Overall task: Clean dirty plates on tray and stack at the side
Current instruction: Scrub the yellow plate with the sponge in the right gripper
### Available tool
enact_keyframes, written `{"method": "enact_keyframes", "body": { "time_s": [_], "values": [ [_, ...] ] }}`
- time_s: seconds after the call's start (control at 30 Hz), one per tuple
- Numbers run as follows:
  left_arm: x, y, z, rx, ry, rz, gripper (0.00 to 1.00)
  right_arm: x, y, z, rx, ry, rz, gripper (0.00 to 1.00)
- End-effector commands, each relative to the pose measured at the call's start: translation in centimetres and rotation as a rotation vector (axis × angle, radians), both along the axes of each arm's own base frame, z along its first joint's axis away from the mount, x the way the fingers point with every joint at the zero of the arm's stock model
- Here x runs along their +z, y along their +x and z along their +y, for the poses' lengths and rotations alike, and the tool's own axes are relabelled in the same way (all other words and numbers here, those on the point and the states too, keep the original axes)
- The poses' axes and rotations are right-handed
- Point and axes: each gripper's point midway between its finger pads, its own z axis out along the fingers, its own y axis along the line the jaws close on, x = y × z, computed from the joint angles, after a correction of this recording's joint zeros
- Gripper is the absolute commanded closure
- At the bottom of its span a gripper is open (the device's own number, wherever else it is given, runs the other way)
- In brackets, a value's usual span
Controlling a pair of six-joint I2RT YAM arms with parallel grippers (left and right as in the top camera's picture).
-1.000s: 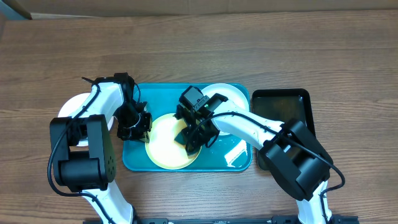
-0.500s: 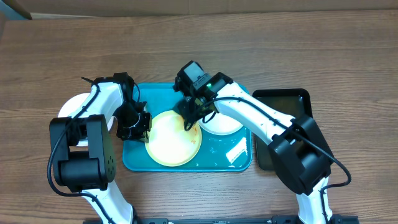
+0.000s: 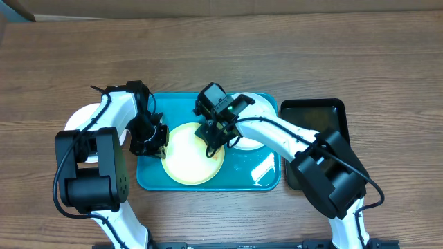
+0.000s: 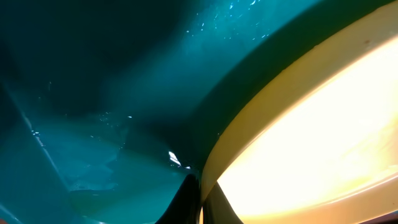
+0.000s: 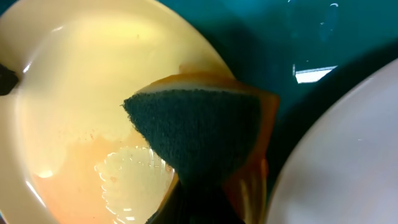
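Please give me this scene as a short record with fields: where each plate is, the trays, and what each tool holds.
yellow plate: on teal tray, left of centre; wet, with foam and a faint orange film
sponge: dark green and orange, on the yellow plate's right rim
right tool: shut on the sponge
left tool: at the yellow plate's left rim; grip unclear
white plate on tray: back right corner
white plate off tray: on table, left of the teal tray
black tray: right of the teal tray

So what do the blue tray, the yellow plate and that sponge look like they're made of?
The tray: probably plastic, glossy, sharp light glints. The yellow plate: smooth, slightly shiny, maybe plastic or glazed ceramic. The sponge: orange foam with a coarse dark-green scouring face.
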Motion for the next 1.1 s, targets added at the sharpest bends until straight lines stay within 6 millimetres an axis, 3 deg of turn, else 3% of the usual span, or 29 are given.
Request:
{"method": "enact_keyframes", "body": {
  "time_s": [0.0,0.2,0.37,0.67,0.93,1.07],
  "values": [
    [-0.7,-0.4,0.2,0.009,0.015,0.023,0.96,-1.7,-1.0,-0.9,0.004,-0.026,0.022,0.96],
    [-0.7,-0.4,0.2,0.009,0.015,0.023,0.96,-2.7,-2.8,-2.5,-0.021,-0.083,0.094,0.96],
    [-0.7,-0.4,0.2,0.009,0.015,0.023,0.96,-2.5,-6.2,-4.0,-0.01,-0.134,0.254,0.96],
    [-0.7,-0.4,0.2,0.016,0.017,0.025,0.96,-1.5,-8.7,-2.6,0.018,-0.042,0.391,0.96],
    [-0.7,-0.4,0.2,0.016,0.017,0.025,0.96,-0.9,-6.2,2.0,0.081,0.12,0.227,0.96],
    [-0.6,-0.4,0.2,0.016,0.016,0.026,0.96,-1.4,-2.9,2.1,-0.016,0.077,0.079,0.95]
  ]
}}
